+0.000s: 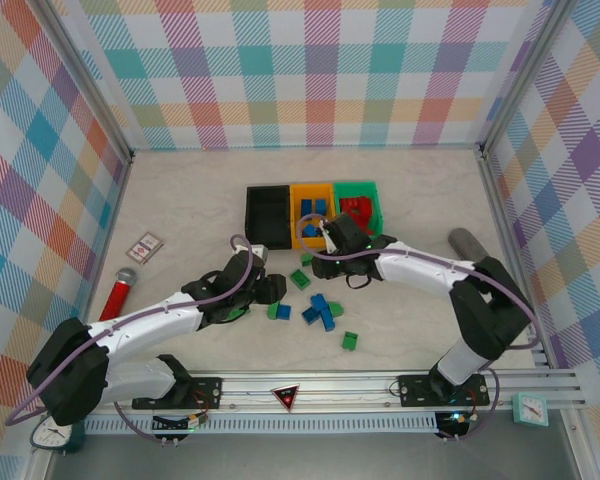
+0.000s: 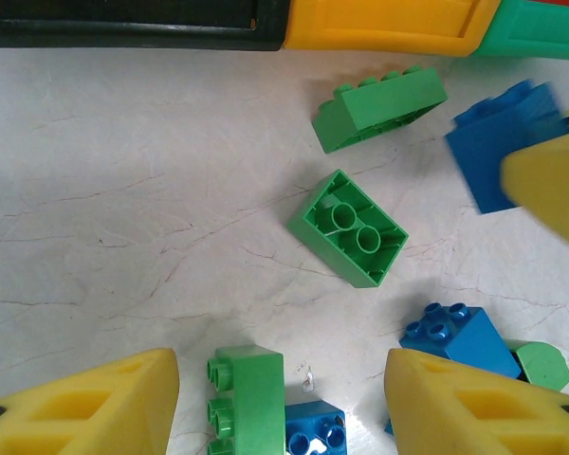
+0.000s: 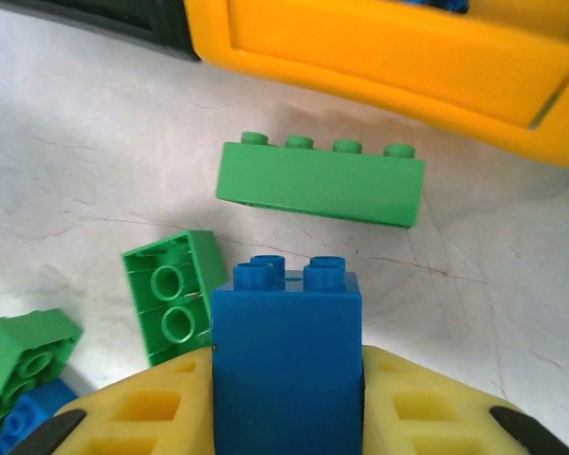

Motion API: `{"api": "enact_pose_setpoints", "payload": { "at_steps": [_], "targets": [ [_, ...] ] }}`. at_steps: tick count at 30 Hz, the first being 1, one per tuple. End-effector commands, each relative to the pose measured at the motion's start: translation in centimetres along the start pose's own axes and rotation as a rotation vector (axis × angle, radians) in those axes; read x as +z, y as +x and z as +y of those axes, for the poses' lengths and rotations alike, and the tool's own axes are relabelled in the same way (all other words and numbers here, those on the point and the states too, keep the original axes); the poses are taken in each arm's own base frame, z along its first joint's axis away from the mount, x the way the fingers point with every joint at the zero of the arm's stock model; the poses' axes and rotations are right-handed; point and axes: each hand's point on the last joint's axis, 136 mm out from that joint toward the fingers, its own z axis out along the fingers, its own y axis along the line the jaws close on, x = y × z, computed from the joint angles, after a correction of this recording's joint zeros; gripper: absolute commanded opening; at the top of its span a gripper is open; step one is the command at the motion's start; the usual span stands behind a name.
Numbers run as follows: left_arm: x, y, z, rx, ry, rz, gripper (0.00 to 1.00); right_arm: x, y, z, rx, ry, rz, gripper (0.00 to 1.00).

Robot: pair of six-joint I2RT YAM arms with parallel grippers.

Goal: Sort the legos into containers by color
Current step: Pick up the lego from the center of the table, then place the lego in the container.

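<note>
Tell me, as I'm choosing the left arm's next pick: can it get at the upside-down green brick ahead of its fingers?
Probably yes: the left gripper is open and the upside-down green brick lies alone, bare table on every side.

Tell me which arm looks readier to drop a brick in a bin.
Right: the right gripper is shut on a blue brick beside the orange bin, which holds blue bricks. The left gripper hangs open over green bricks, holding nothing.

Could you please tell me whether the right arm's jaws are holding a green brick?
No, the right jaws are clamped on a blue brick, not a green one.
</note>
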Motion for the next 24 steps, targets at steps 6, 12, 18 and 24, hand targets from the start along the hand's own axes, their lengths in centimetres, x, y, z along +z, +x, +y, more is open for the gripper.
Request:
{"api": "enact_pose_setpoints", "payload": {
  "at_steps": [6, 12, 18, 24],
  "targets": [
    [-0.2, -0.1, -1.2, 0.013, 0.047, -0.003, 0.59, -3.2, -4.6, -0.7, -0.014, 0.040, -0.109, 0.33],
    [-0.5, 0.4, -1.8, 0.029, 0.061, 0.019, 0.59, -1.5, -8.7, -2.3, 0.008, 0.069, -0.130, 0.34],
    [-1.0, 0.9, -2.4, 0.070, 0.049, 0.040, 0.60, 0.8, -11.7, -4.3, 0.005, 0.126, -0.119, 0.37],
    [-0.7, 1.9, -3.3, 0.114, 0.037, 0.072, 0.60, 1.5, -12.7, -4.7, 0.015, 0.106, -0.099, 0.48]
  ]
}}
